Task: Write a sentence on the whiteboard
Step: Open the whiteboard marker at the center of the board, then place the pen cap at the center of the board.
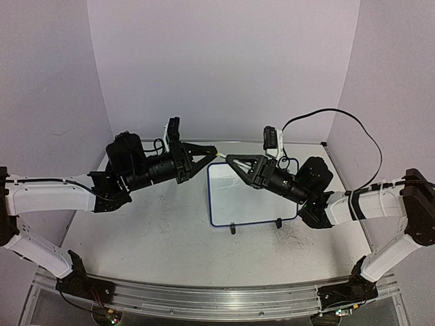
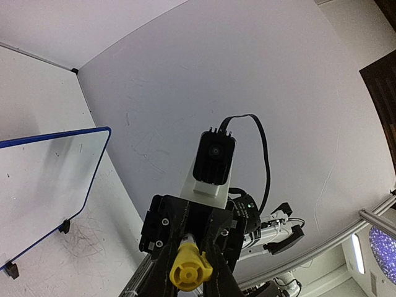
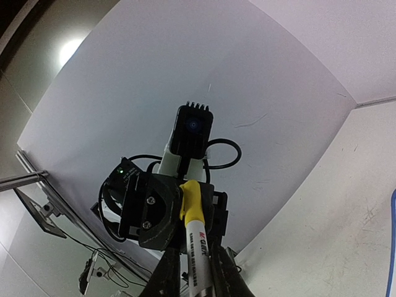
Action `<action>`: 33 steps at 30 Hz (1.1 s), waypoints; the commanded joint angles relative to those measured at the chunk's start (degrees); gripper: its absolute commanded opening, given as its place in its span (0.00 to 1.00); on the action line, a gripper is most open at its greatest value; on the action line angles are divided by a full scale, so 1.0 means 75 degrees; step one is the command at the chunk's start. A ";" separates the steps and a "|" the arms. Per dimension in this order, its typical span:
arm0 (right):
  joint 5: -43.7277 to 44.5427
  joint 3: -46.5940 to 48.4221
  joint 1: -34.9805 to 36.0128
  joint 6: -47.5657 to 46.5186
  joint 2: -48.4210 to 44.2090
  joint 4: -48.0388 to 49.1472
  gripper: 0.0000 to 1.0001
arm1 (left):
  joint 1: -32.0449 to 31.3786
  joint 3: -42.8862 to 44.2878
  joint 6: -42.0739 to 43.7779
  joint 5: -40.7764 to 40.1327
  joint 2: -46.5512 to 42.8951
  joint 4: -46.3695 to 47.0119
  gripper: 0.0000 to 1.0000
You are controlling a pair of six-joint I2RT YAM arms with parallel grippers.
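Our left tool is clenched on the yellow cap. Our right tool grasps the marker by its barrel. The two sit nose to nose above the far left corner of the whiteboard. We judge that a pull off the pen's axis could jam the cap or twist the barrel askew in the right fingers. A dropped marker would strike the board, which rests on small black feet and might tip. We make out no writing on it. The tabletop is pale and scuffed, with scribbles near the feet, and plain lilac walls close us in on three sides
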 commanded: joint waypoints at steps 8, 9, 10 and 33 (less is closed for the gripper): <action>0.0343 0.0024 0.0041 -0.0059 -0.0166 0.0326 0.00 | -0.0014 -0.0126 0.0134 -0.0088 -0.0232 0.0063 0.00; 0.0426 -0.0052 0.0041 -0.0075 -0.0224 0.0331 0.00 | -0.0012 -0.0168 0.0160 -0.0161 -0.0304 0.0062 0.00; 0.0465 -0.0122 0.0040 -0.0094 -0.0301 0.0329 0.00 | -0.0004 -0.0229 0.0179 -0.0285 -0.0393 0.0068 0.00; 0.3548 -0.0556 -0.0196 -0.4402 -0.4167 -0.7213 0.00 | 0.1962 -0.2216 0.0441 -0.0110 -0.0990 -0.2065 0.00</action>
